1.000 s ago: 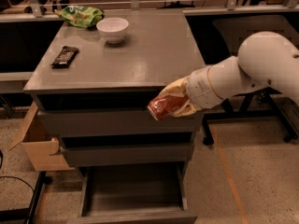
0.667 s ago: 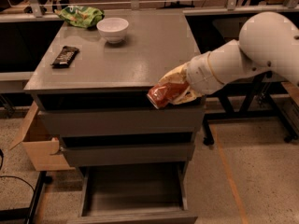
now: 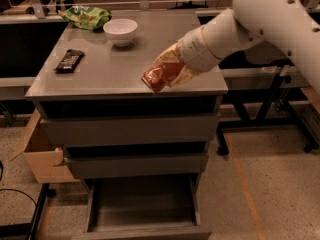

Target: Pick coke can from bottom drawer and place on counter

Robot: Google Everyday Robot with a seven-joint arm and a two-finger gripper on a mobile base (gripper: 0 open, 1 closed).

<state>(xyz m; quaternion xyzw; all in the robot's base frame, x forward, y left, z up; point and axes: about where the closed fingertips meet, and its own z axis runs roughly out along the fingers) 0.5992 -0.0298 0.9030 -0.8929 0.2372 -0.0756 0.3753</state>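
Observation:
The red coke can (image 3: 159, 76) is held in my gripper (image 3: 167, 70), tilted, just above the counter (image 3: 105, 74) near its front right part. The gripper's yellowish fingers (image 3: 172, 54) are closed around the can. My white arm reaches in from the upper right. The bottom drawer (image 3: 142, 206) is pulled open below, and its tray holds nothing that I can see.
A white bowl (image 3: 120, 31), a green snack bag (image 3: 86, 17) and a dark candy bar (image 3: 69, 60) lie on the counter's left and back. A cardboard box (image 3: 42, 156) stands left of the cabinet. Dark table legs (image 3: 260, 109) stand to the right.
My gripper has carried the can up and to the left, from in front of the cabinet's top edge to over the counter's surface.

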